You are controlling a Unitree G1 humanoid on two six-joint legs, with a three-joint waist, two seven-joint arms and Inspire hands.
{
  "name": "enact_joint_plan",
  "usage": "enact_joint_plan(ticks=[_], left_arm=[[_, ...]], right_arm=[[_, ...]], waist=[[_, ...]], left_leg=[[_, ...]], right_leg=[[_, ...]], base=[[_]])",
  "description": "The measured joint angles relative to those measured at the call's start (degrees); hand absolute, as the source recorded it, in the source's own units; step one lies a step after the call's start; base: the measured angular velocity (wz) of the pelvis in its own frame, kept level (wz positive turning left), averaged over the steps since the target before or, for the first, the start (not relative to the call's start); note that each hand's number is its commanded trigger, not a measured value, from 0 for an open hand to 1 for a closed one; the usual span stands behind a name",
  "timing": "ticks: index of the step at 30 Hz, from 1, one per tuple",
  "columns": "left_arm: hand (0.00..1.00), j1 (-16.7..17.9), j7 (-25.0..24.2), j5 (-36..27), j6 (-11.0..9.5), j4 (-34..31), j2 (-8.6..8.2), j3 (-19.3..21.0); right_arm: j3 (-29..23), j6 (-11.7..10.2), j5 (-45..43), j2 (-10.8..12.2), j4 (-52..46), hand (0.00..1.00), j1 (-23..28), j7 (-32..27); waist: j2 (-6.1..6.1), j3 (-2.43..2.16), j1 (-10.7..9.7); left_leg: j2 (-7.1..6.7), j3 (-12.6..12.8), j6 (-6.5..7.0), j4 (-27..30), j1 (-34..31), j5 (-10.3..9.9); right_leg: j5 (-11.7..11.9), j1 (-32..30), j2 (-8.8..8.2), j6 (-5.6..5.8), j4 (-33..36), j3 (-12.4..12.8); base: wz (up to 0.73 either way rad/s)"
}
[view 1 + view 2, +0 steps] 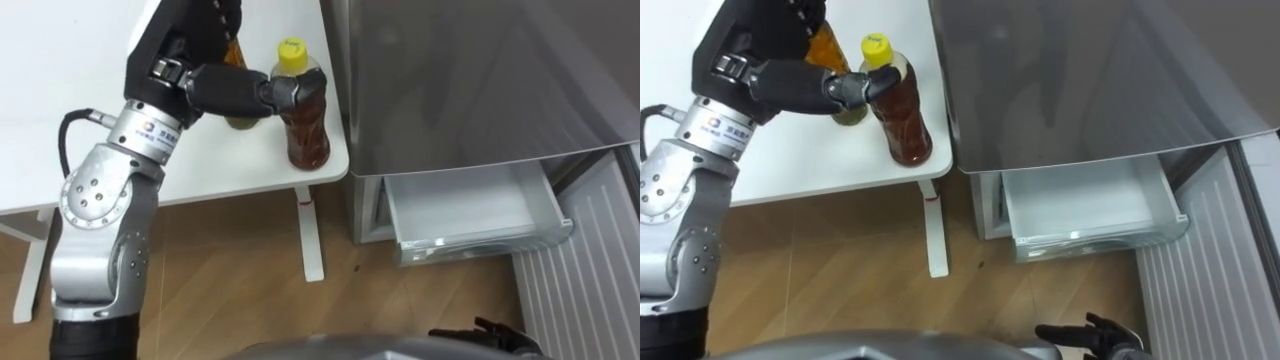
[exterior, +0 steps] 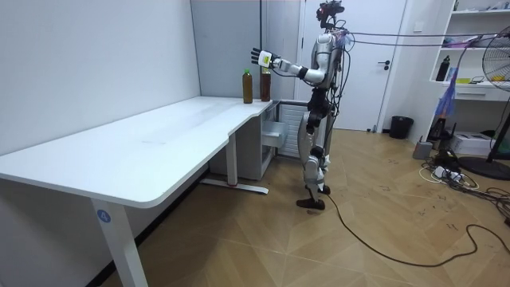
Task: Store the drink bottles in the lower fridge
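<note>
A brown drink bottle with a yellow cap (image 1: 305, 135) stands upright at the near right corner of the white desk (image 1: 60, 100), close to its edge. My left hand (image 1: 205, 85) reaches in from the left. Its thumb lies across the bottle's shoulder just under the cap, while the fingers stretch up past a second amber bottle (image 1: 240, 122) that stands to its left. The room view has both bottles (image 2: 265, 86) side by side at the desk's far end, with the hand's fingers spread. The grey fridge (image 1: 480, 80) stands to the right, its lower drawer (image 1: 470, 205) pulled out and empty. My right hand (image 1: 480, 335) hangs low, fingers relaxed.
A gap of wooden floor lies between the desk's leg (image 1: 310, 235) and the fridge. I stand at the desk's far end beside the fridge. A fan and shelves (image 2: 478, 80) stand across the room, with cables on the floor there.
</note>
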Motion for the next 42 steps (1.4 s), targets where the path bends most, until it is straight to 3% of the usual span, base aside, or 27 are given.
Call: enact_joint_plan(ticks=[9, 17, 42], left_arm=[[0.0, 0.5, -0.2, -0.1, 0.0, 3.3, -0.02, -0.1], [0.0, 1.8, -0.2, -1.5, 0.0, 6.4, -0.04, -0.2], [0.0, 3.4, -1.7, -3.5, 0.5, 9.5, -0.27, -2.6]], right_arm=[[0.1, 0.0, 0.0, -0.1, -0.3, 0.0, 0.1, 0.0], [0.2, 0.0, 0.0, 0.1, -1.0, 0.0, 0.2, 0.5], [0.1, 1.0, 0.0, 0.3, -1.1, 0.0, 0.0, 0.5]], waist=[[0.03, 0.09, 0.1], [-0.57, 0.48, 0.2], [-1.02, 0.12, -0.2]], left_leg=[[0.05, 0.3, 0.0, -0.6, 0.6, 0.0], [0.04, 0.7, 0.0, -0.8, 0.7, 0.0], [0.04, 0.7, 0.0, -0.9, 0.8, 0.0]], right_leg=[[0.0, 0.2, 0.02, 0.0, 0.1, 0.1], [0.0, 0.1, -0.01, 0.01, 0.0, 0.6], [0.0, 0.1, 0.0, 0.01, 0.0, 0.3]], base=[[-0.02], [-0.03], [0.0]])
